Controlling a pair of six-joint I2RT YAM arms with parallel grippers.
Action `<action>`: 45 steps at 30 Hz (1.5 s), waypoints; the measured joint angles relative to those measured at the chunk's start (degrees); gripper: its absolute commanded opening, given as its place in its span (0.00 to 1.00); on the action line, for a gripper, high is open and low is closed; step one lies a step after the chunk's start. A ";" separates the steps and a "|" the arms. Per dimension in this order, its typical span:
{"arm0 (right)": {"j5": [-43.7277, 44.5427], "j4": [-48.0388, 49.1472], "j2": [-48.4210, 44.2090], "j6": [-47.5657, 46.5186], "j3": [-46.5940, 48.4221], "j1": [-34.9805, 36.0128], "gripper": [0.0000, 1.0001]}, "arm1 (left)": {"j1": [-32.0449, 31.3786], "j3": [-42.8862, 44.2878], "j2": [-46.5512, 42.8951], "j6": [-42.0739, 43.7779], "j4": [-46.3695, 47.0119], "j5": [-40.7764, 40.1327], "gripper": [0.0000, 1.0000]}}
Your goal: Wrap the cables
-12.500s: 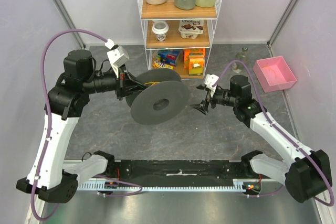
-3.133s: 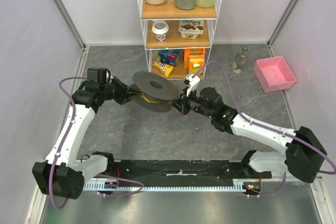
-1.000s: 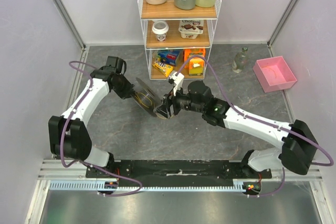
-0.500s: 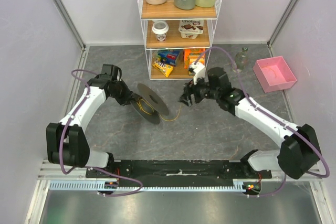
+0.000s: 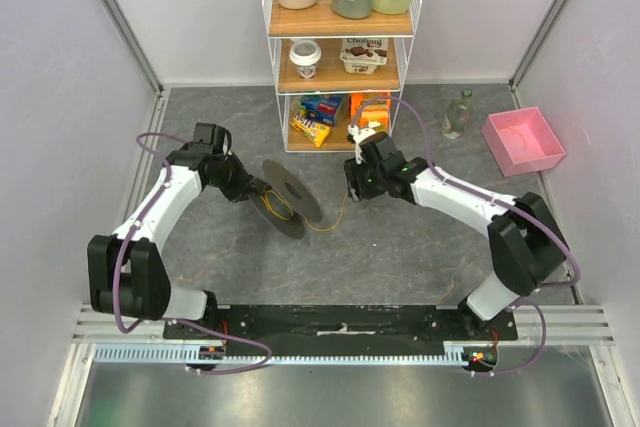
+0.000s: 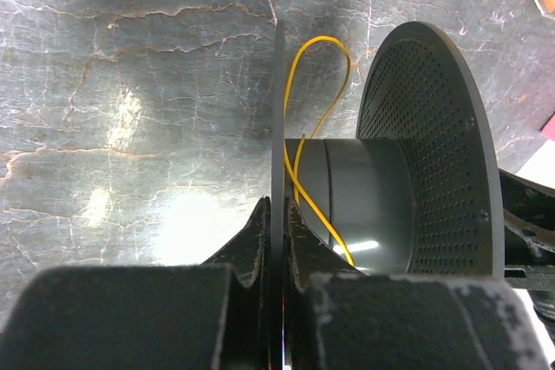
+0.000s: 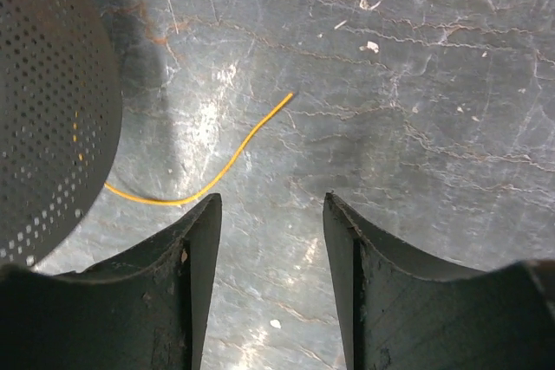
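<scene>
Two hands split the work. The left hand is clamped on the thin rim of one flange of the dark grey round plastic spool, holding it tilted low over the grey marbled bench. Whether the lower rim touches the bench cannot be told. The right hand has its fingers apart and holds nothing, pointing down at bare bench just beside the spool.

Part of the thin yellow-orange wire is around the spool's hub, with one slack loop standing out between the flanges. The rest trails off as a loose tail lying flat on the bench. In the right wrist view that tail comes out from under the perforated flange on the left, sags, then runs diagonally up and right to a free tip. The tip sits ahead of the open fingers and in line with the gap between them.

The right hand is much the nearer to the tail and is free to take it. The wire's long axis lies oblique to the finger gap, so my guess is the hand must go forward and turn to close across it
</scene>
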 measured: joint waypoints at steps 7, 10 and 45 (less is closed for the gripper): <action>7.96 -0.07 7.58 6.60 3.82 4.20 0.55 | 0.02 -0.83 -0.81 0.00 0.02 0.20 0.01; 9.92 -0.11 10.64 8.35 4.79 4.59 0.55 | 0.02 -0.94 -1.18 0.04 -0.09 0.15 0.02; 13.92 0.81 20.24 12.20 10.75 5.03 0.00 | 0.04 -1.49 -1.68 0.07 -0.09 0.31 0.02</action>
